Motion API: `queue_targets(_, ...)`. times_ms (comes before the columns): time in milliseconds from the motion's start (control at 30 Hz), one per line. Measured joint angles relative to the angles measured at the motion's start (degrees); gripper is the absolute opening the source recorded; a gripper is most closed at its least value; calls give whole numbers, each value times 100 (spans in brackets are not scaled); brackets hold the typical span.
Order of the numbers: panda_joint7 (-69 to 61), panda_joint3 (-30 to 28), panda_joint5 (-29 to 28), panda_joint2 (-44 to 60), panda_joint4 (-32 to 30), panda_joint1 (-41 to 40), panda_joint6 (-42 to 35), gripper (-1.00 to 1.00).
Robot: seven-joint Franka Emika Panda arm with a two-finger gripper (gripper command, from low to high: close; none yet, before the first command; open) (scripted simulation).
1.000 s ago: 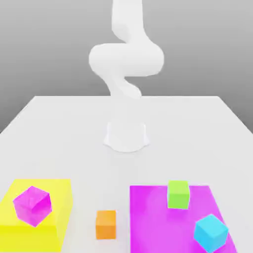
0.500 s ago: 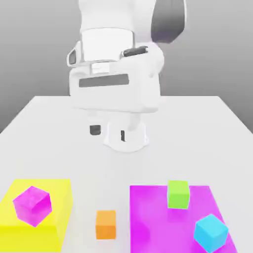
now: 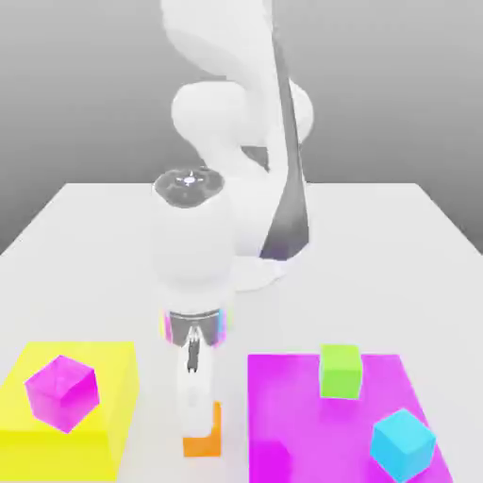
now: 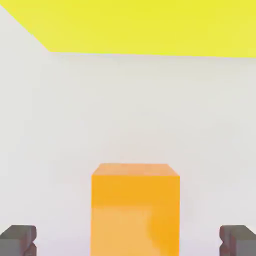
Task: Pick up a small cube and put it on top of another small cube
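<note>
Orange cube (image 4: 135, 210) matt, plain; magenta cube (image 3: 61, 392) glossy; arm (image 3: 231, 141) smooth white; table (image 3: 377, 245) matt.

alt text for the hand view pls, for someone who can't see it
An orange cube sits on a white table, centred between two dark fingertips of the open gripper, with a clear gap on each side of the cube. Beyond it, across bare table, lies the edge of a flat yellow slab.

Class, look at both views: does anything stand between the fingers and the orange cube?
Nothing visible does. In the hand view the orange cube sits between the two open fingers, with bare table on each side.
</note>
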Motion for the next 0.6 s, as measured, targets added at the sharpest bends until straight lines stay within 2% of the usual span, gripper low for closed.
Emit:
queue_targets(33, 17, -37, -15, 210, 40, 33, 167, 0)
queue_targets(67, 31, -58, -29, 326, 61, 50, 261, -100)
queue_targets(300, 35, -59, -32, 310, 58, 51, 261, -100)
queue_targets(467, -88, 56, 131, -600, -121, -27, -471, -100)
queue_targets(600, -940, 58, 371, -1007, 150, -301, -1151, -100)
